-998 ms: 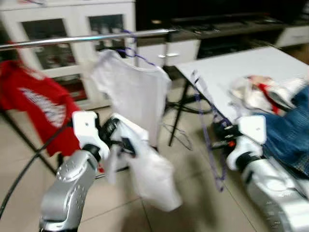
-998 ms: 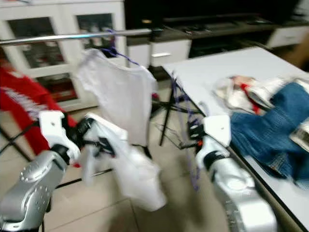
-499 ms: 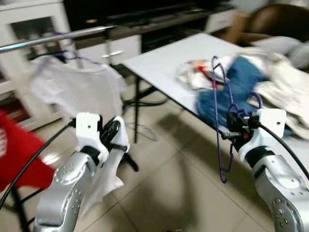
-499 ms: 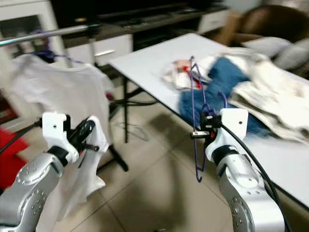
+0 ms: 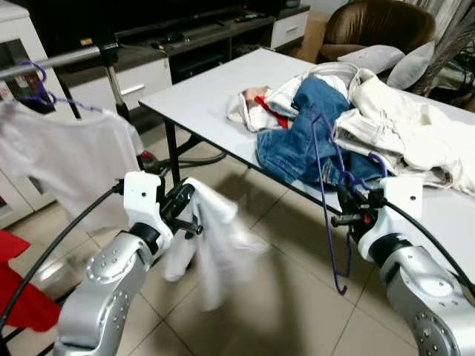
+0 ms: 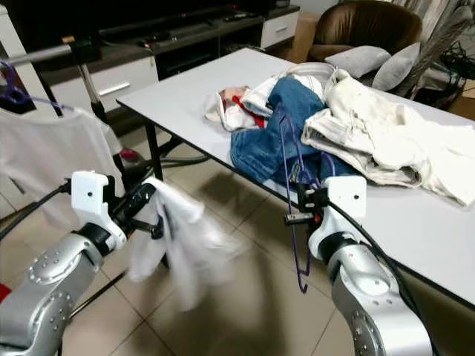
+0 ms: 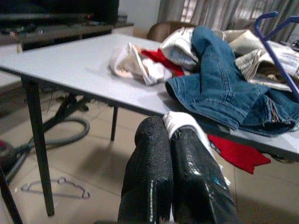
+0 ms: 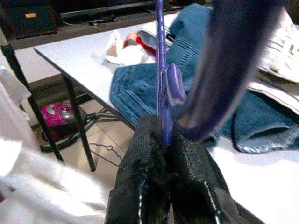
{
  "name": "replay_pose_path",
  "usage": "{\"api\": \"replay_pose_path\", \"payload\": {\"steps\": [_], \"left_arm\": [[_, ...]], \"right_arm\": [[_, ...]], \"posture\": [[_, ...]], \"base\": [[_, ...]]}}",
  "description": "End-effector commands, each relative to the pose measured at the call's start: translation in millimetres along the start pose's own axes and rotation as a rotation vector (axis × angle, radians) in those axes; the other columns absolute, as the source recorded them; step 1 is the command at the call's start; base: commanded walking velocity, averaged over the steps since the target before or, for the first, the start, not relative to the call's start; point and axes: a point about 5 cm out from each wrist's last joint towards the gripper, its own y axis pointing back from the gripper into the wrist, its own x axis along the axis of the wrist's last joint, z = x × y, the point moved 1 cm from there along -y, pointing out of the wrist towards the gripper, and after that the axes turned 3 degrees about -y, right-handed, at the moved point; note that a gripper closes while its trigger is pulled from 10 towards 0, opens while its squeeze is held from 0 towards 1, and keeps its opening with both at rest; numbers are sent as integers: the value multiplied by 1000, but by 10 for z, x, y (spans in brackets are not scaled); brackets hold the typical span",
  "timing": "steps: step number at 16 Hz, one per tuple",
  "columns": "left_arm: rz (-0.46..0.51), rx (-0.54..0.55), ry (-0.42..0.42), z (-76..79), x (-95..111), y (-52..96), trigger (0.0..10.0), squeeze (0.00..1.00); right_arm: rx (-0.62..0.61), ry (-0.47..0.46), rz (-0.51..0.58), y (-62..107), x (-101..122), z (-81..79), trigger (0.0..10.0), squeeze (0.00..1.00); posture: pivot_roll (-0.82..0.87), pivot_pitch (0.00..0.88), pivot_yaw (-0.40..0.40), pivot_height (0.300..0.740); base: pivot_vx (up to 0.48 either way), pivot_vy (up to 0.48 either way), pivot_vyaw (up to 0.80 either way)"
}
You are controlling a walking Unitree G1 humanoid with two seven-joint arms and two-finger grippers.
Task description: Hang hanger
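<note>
My right gripper (image 5: 347,213) is shut on a purple wire hanger (image 5: 327,185), which stands upright beside the table's front edge; the right wrist view shows the fingers (image 8: 145,163) pinched on its wire (image 8: 161,70). My left gripper (image 5: 188,212) is shut on a white garment (image 5: 215,248) that hangs down toward the floor; a strip of the white cloth (image 7: 184,123) shows between the closed fingers (image 7: 149,172). At the far left, a metal clothes rail (image 5: 52,61) carries a white T-shirt (image 5: 63,159) on another purple hanger (image 5: 33,85).
A white table (image 5: 200,89) holds blue jeans (image 5: 300,137), cream garments (image 5: 404,126) and a white-and-red piece (image 5: 256,111). A red garment (image 5: 18,293) hangs low at the left. A brown armchair (image 5: 378,22) stands behind. A vacuum cleaner (image 8: 63,116) and a loose hanger (image 7: 56,186) lie under the table.
The camera has swung to the right: the rail and hung T-shirt slid to the left edge and the table now fills the front. Both grippers keep their holds.
</note>
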Motion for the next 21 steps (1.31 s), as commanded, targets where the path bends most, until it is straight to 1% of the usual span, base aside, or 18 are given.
{"api": "replay_pose_path", "payload": {"steps": [1, 3, 4, 6, 8, 10, 13, 16, 18, 21], "left_arm": [[6, -9, -9, 16, 16, -17, 10000, 0], [-4, -26, -10, 43, -9, -41, 10000, 0], [5, -47, -26, 64, 29, -80, 10000, 0], [9, -41, -28, 57, 31, -91, 10000, 0], [7, -52, -38, 62, 31, -108, 10000, 0], [8, -58, -45, 61, 40, -142, 10000, 0], [16, -66, -53, 56, 76, -180, 10000, 0], [18, -66, -59, 34, 74, -204, 10000, 0], [21, -94, -82, 53, 92, -214, 10000, 0], [25, -88, -78, 43, 96, -222, 10000, 0]], "right_arm": [[6, 19, 3, 19, 9, -3, 10000, 0], [46, 49, -2, 25, 2, -61, 10000, 0], [47, 46, -1, 21, 24, -69, 10000, 0], [27, 23, -7, 24, -15, -54, 10000, 0], [-43, -2, -14, 36, -68, 12, 10000, 0], [-82, 6, -7, 16, -67, 56, 10000, 0], [-93, 5, -6, -19, -74, 73, 10000, 0], [-90, -42, 3, -35, -63, 48, 10000, 0], [-104, -64, 4, -47, -75, 59, 10000, 0], [-113, -78, 3, -63, -78, 70, 10000, 0]], "posture": [[20, 0, -14, 740], [12, 0, -9, 740], [17, 0, -13, 740], [22, 0, -6, 740], [24, 0, 0, 740], [28, 0, 6, 740], [41, 0, 13, 740], [38, 0, 19, 740], [45, 0, 18, 740], [46, 0, 10, 740]], "base": [[0, 0, -800], [0, 0, -800], [0, -244, -800], [0, -249, -606], [0, -262, 0], [0, -264, 0], [0, -264, 0], [0, -263, 0], [0, -251, 0], [0, -246, 0]]}}
